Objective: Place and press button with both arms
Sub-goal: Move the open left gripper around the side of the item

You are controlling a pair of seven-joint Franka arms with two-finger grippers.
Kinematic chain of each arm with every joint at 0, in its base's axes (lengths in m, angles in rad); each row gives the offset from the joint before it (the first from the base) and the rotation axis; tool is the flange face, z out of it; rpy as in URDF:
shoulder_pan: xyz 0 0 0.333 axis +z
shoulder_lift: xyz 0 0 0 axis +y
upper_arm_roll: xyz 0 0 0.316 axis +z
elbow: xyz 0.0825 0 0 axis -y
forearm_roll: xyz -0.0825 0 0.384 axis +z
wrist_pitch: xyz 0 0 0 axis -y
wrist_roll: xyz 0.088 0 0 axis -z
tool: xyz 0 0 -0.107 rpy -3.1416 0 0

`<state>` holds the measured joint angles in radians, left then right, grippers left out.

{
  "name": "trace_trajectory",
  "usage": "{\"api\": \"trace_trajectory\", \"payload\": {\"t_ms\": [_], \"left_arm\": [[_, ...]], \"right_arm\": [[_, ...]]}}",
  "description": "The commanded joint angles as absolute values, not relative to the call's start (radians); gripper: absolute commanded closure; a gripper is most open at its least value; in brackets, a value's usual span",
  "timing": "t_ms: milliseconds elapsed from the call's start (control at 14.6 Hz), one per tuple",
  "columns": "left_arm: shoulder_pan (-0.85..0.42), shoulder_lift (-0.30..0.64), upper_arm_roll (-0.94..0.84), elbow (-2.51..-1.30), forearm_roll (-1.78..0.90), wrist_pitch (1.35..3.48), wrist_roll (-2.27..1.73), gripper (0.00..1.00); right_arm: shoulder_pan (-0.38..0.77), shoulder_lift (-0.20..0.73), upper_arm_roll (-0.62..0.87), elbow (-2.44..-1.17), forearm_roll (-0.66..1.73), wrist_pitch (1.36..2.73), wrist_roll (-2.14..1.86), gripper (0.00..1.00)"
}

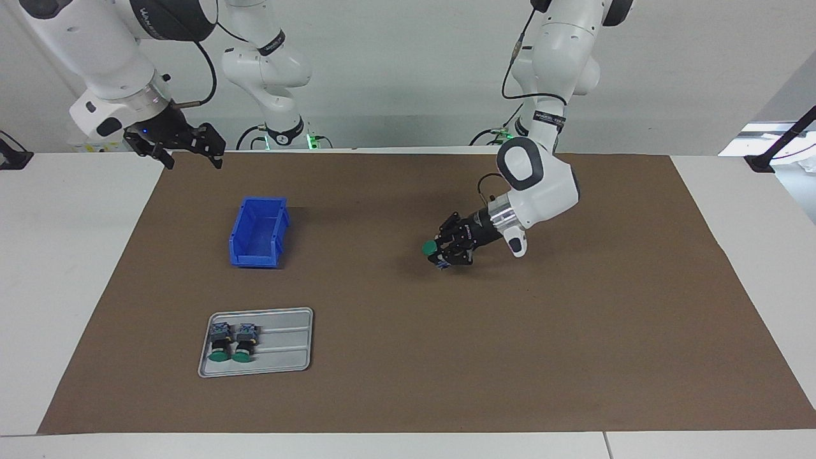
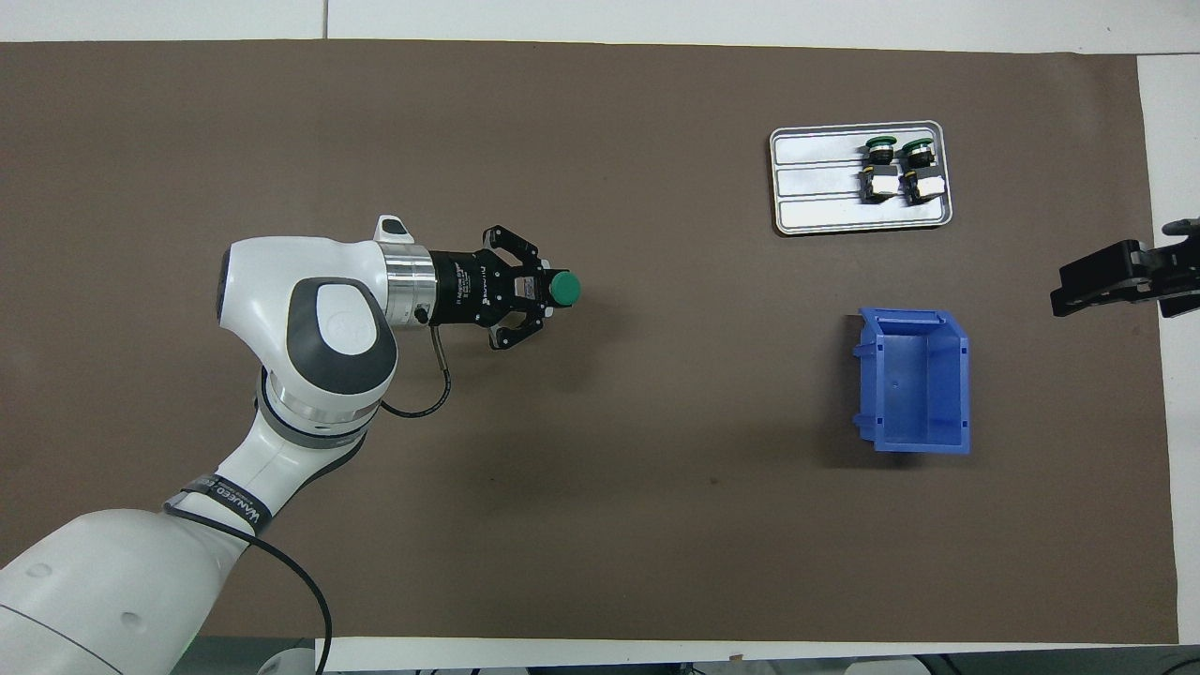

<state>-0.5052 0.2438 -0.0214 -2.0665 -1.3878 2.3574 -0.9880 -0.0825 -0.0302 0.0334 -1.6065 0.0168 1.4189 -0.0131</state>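
My left gripper (image 1: 441, 252) is tilted about halfway to level, low over the middle of the brown mat, and is shut on the button (image 1: 431, 247). In the overhead view the left gripper (image 2: 547, 292) grips the button (image 2: 563, 289) from the side, with the round green cap facing partly up. I cannot tell whether the button's blue-grey base touches the mat. My right gripper (image 1: 191, 148) is open and empty. It waits in the air over the mat's edge at the right arm's end, and shows in the overhead view too (image 2: 1120, 278).
A metal tray (image 1: 287, 354) holds two more green-capped buttons (image 1: 220, 347) (image 1: 243, 347), lying side by side. A blue bin (image 1: 258, 233), open and empty, stands nearer the robots than the tray, toward the right arm's end. In the overhead view, tray (image 2: 816, 202), bin (image 2: 914, 380).
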Motion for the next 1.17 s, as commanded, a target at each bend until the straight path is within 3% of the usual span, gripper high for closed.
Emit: {"api": "trace_trajectory", "payload": {"t_ms": [0, 275, 755, 1098], "left_arm": [[-0.474, 0.206, -0.026, -2.131, -1.477, 2.304, -0.885, 0.86], [-0.447, 0.163, -0.026, -2.241, -1.693, 2.197, -0.602, 0.86], [-0.364, 0.192, -0.026, -2.286, -1.772, 2.080, -0.606, 0.86], [-0.379, 0.216, -0.026, -2.327, -1.850, 2.065, -0.582, 0.86]], "right_arm": [[-0.087, -0.057, 0.038, -1.638, 0.017, 1.427, -0.038, 0.01], [-0.087, -0.057, 0.038, -1.638, 0.017, 1.425, -0.040, 0.01], [-0.087, -0.057, 0.040, -1.638, 0.018, 1.424, -0.040, 0.01], [-0.087, -0.057, 0.040, -1.638, 0.018, 1.422, -0.040, 0.01]]}}
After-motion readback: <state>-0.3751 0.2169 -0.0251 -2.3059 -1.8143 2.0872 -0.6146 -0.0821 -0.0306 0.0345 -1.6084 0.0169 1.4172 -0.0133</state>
